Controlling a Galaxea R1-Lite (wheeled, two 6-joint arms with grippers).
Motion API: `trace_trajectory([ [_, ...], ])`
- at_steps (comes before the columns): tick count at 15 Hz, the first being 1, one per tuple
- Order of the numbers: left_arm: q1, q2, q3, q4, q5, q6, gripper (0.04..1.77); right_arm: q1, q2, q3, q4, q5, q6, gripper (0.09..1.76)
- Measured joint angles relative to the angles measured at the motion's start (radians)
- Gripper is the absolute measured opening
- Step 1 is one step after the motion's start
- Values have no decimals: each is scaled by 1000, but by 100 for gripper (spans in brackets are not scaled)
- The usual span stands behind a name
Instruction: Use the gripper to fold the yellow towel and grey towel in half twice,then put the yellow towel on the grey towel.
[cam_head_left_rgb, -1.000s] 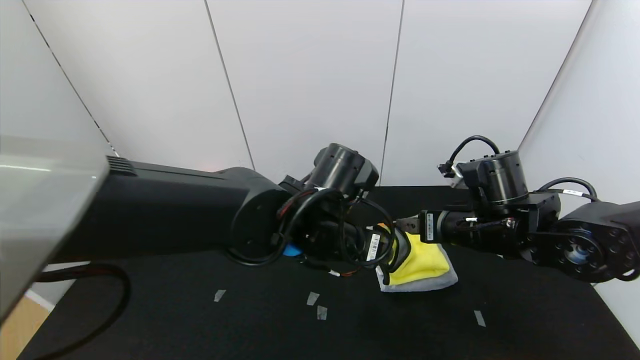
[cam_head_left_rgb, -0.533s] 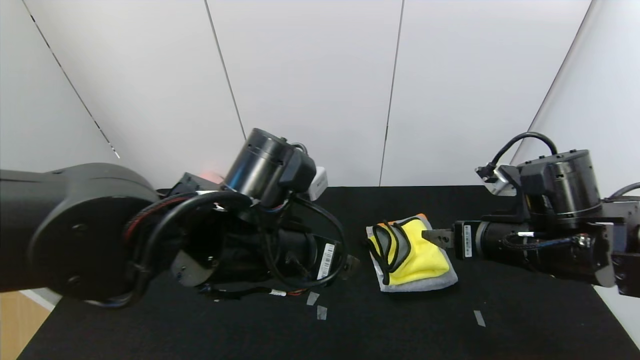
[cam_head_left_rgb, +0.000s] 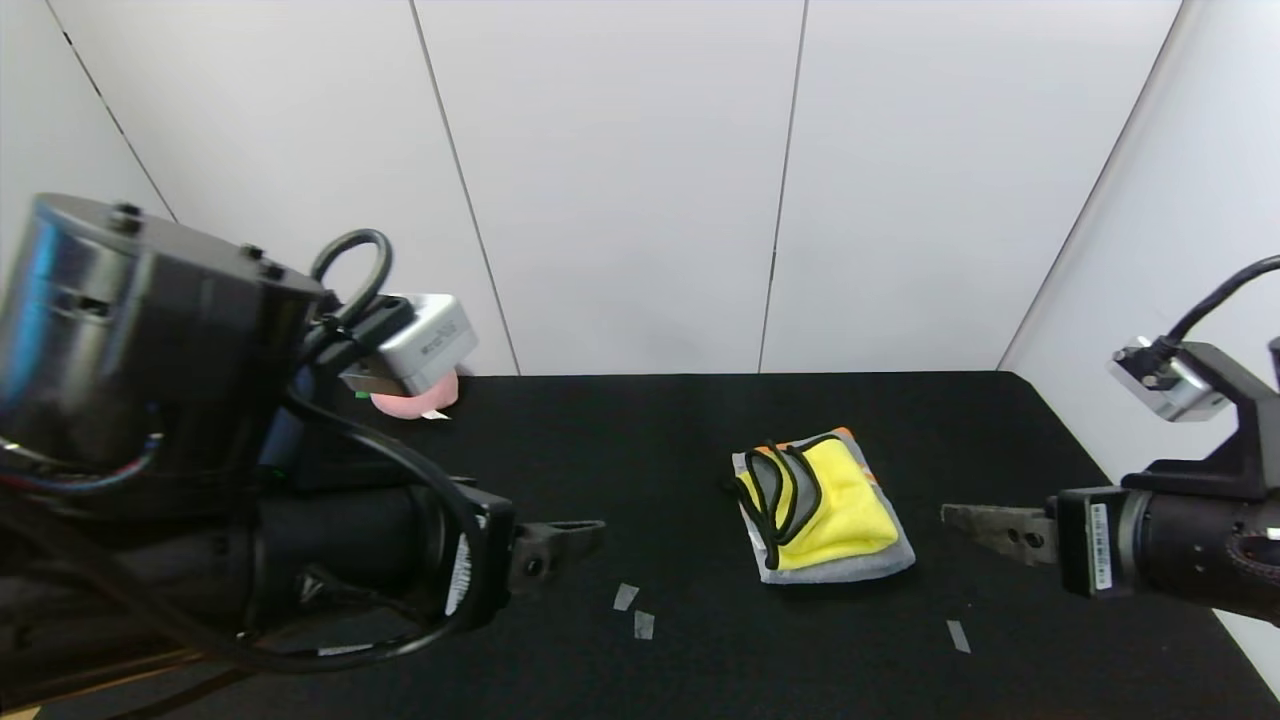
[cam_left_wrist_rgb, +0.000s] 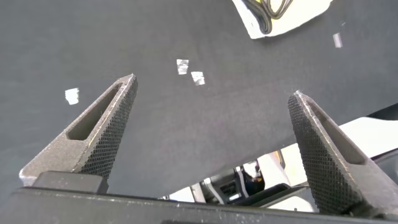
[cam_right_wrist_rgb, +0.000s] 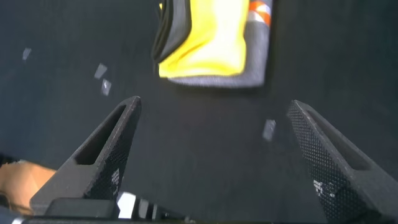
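Both arms pulled back from stack since a second ago. Left gripper (cam_head_left_rgb: 585, 530) at 9 o'clock, right gripper (cam_head_left_rgb: 965, 520) at 3 o'clock, jaws apart, empty. Yellow towel (cam_head_left_rgb: 835, 505) folded atop grey towel (cam_head_left_rgb: 850, 570), right of counter (cam_head_left_rgb: 640, 660) centre. Task likely complete.

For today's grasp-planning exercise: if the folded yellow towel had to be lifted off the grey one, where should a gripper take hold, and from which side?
Probably the yellow towel's plump folded edge on the robot's right, approached by the open right gripper; it sits clear on the grey towel, whereas the left side is loose black-edged layers.
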Motion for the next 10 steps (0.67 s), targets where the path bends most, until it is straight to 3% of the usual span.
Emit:
trace_trajectory([
  [4,47,-163,35,62,18,29,172,-34,-128,1,116,0,0,170],
  [10,147,-389,89,151,17,95,172,-176,-299,43,161,1,-29,170],
])
